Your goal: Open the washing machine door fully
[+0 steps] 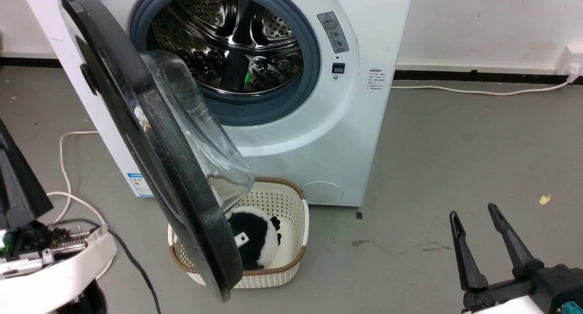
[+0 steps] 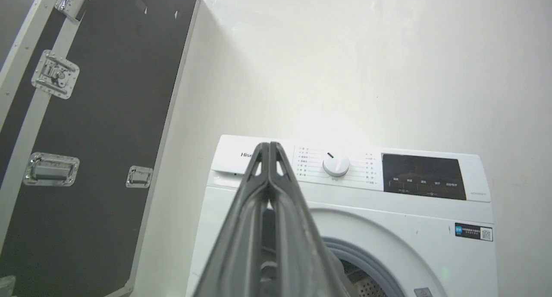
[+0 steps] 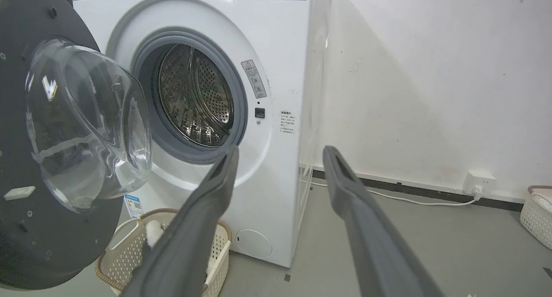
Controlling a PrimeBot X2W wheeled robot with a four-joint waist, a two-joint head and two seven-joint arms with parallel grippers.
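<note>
The right tool (image 1: 473, 210) is held spread, empty, well right of the washing machine door (image 1: 150, 141). The left tool (image 2: 269, 148) is pinched together, empty.

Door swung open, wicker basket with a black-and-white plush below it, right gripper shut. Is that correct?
No. The right gripper is open, fingers spread wide apart in the right wrist view. The washing machine door is swung open, and the basket below it holds the black-and-white plush.
</note>
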